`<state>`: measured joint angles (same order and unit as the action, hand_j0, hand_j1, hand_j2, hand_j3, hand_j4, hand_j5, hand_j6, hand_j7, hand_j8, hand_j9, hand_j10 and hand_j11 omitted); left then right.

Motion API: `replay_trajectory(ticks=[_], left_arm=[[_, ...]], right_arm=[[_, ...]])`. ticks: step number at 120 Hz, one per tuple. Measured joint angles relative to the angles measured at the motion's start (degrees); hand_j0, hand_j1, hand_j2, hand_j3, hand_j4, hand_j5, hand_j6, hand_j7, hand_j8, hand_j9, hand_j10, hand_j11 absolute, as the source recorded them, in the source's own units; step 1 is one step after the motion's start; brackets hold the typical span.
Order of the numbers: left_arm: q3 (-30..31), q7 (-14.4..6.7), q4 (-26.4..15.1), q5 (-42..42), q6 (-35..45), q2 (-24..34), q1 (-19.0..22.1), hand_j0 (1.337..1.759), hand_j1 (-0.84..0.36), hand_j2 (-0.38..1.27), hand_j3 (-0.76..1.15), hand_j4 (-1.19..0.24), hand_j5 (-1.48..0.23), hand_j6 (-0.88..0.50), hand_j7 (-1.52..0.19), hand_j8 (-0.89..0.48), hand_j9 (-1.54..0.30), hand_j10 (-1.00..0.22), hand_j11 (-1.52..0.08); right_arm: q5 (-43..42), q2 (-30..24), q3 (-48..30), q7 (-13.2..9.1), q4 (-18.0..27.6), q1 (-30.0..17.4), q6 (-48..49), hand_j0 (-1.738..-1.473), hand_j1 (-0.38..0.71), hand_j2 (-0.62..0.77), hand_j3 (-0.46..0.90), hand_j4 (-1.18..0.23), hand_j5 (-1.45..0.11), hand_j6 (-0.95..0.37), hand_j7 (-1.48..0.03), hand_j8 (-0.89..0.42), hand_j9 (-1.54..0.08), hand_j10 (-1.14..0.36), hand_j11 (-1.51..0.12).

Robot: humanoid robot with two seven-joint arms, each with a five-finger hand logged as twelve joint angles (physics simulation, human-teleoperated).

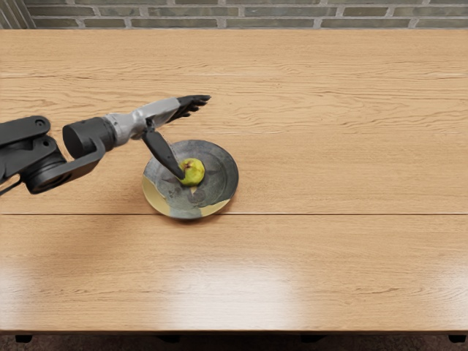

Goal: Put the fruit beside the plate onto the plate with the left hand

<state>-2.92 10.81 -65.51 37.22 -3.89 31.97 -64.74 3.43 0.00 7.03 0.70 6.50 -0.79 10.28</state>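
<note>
The left arm (44, 150) comes in from the left edge and reaches across the wooden table (336, 227), its dark upper joints low at the side and its grey forearm slanting up toward the middle. The left hand (167, 114) hangs over the far left side of the plate (225, 174), which is round, grey and has a yellowish patch along its near rim. The fingers (194, 102) are stretched out almost straight and close together, pointing away to the right, past the plate's far edge, and they have hold of nothing. The thumb (162, 151) is splayed well apart from them and slants down over the plate toward the fruit (194, 172). Its tip ends right at the fruit's left side, though from this angle it is hard to say whether the two are touching or the thumb is only just above it. The fruit is small and yellow-green with a darker spot near its top, and it lies on the plate, about at the centre. Behind the table's far edge runs a brick wall (292, 12).
</note>
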Motion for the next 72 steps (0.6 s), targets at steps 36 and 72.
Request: replay_trajectory(ticks=[36,72], left_arm=[[0.0,-1.6,-2.2,-14.0,-8.1,12.0,-0.5,1.658,0.34,0.01,0.00,-0.01,-0.01,-0.01,-0.01,-0.01,-0.01,-0.01,-0.01],[-0.6,-4.7,-2.3,-15.6,-11.3,21.5,2.7,1.658,0.35,0.00,0.00,0.00,0.00,0.00,0.00,0.00,0.00,0.00,0.00]], right_arm=[[0.0,0.0,0.0,0.0,0.0,0.0,0.0,-1.658,-0.35,0.00,0.00,0.00,0.00,0.00,0.00,0.00,0.00,0.00,0.00],[0.0,0.0,0.0,0.0,0.0,0.0,0.0,-1.658,-0.35,0.00,0.00,0.00,0.00,0.00,0.00,0.00,0.00,0.00,0.00]])
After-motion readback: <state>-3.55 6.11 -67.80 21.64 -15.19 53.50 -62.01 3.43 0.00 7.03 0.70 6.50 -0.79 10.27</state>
